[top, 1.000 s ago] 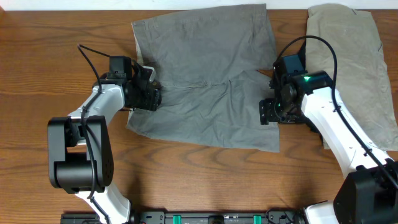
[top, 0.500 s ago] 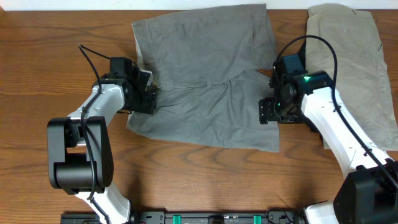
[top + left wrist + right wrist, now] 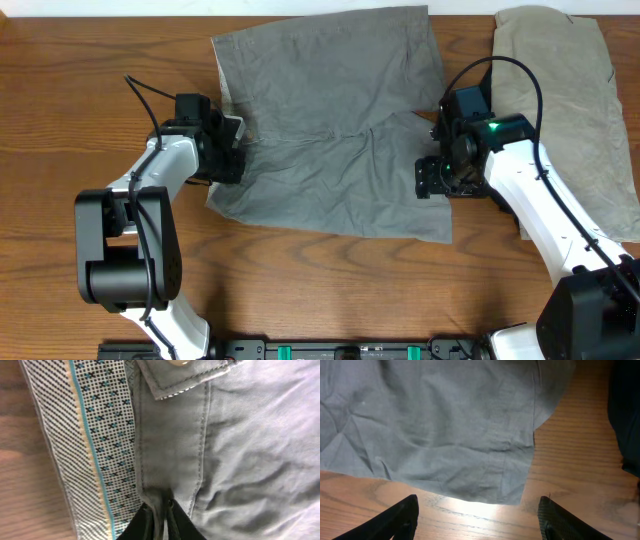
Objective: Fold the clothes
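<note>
The grey shorts [image 3: 330,120] lie spread and wrinkled on the wooden table, waistband to the left. My left gripper [image 3: 232,160] is at that left edge, shut on a pinched fold of the grey waistband [image 3: 160,515]. Beside the fold, the pale speckled lining [image 3: 95,435] with a blue stripe is turned up. Over bare wood at the shorts' right side, my right gripper [image 3: 428,180] stands open. Its two fingers [image 3: 400,517] are wide apart, and the leg hem [image 3: 485,485] lies just ahead of them, untouched.
A paler khaki garment [image 3: 565,110] lies at the right, partly under my right arm. A dark garment [image 3: 625,410] shows at the right edge of the right wrist view. Bare wood [image 3: 320,290] runs along the front of the table.
My left gripper has shut on the waistband edge and drawn slightly left. The right arm and its open jaws have not moved.
</note>
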### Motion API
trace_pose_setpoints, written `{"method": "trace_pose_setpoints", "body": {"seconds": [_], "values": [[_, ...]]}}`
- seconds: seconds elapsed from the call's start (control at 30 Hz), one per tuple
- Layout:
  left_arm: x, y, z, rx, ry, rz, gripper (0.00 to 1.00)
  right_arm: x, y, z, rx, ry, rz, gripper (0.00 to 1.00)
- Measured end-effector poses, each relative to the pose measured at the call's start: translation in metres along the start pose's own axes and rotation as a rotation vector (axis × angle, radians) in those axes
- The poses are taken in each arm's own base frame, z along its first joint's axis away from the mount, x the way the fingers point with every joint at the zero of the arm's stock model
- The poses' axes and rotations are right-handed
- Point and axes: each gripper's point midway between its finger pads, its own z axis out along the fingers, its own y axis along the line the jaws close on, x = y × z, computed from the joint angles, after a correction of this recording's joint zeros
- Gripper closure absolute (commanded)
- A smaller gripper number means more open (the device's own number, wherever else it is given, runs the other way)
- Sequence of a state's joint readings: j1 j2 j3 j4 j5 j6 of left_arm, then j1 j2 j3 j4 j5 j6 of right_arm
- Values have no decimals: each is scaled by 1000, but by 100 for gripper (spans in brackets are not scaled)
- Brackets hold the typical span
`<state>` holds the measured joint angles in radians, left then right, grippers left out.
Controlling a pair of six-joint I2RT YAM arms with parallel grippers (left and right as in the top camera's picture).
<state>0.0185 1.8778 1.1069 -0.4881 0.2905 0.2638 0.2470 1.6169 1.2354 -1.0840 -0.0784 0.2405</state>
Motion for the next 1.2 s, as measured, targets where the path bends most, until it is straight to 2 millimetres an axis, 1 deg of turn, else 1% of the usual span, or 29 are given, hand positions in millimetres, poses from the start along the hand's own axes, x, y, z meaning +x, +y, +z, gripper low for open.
{"method": "trace_pose_setpoints", "body": {"seconds": [0.1, 0.17, 0.33, 0.4, 0.47, 0.57, 0.63, 0.83, 0.97, 1.0, 1.07, 1.1, 1.13, 1.2], "values": [[0, -2, -3, 11, 8, -9, 94, 0, 0, 0, 0, 0, 0, 26], [-5, -3, -7, 17, 8, -12, 94, 0, 0, 0, 0, -1, 0, 26], [-32, -3, -29, 16, -43, -47, 94, 0, 0, 0, 0, 0, 0, 26], [-38, -1, -38, 11, -68, -74, 94, 0, 0, 0, 0, 0, 0, 26], [-40, 3, -50, -2, -87, -117, 94, 0, 0, 0, 0, 0, 0, 26], [-35, 11, -64, -34, -88, -178, 94, 0, 0, 0, 0, 0, 0, 26], [-27, 17, -69, -69, -67, -216, 94, 0, 0, 0, -1, -1, 0, 26], [-8, 40, -69, -211, -14, -334, 94, 0, 0, 0, -1, -1, 0, 25], [10, 53, -62, -293, 22, -401, 93, 0, 0, 0, -1, -2, -1, 25], [15, 55, -60, -309, 34, -414, 88, -1, 0, 0, -1, -2, 0, 25], [19, 58, -57, -327, 49, -427, 61, -1, 0, 0, -1, -3, 0, 25], [21, 60, -55, -337, 54, -437, 42, -1, 0, 0, -1, -3, 0, 26], [22, 61, -54, -342, 58, -445, 28, -1, 0, 0, -1, -3, -1, 25], [23, 63, -52, -353, 65, -458, 21, -1, 0, 0, -1, -2, -1, 25]]}}
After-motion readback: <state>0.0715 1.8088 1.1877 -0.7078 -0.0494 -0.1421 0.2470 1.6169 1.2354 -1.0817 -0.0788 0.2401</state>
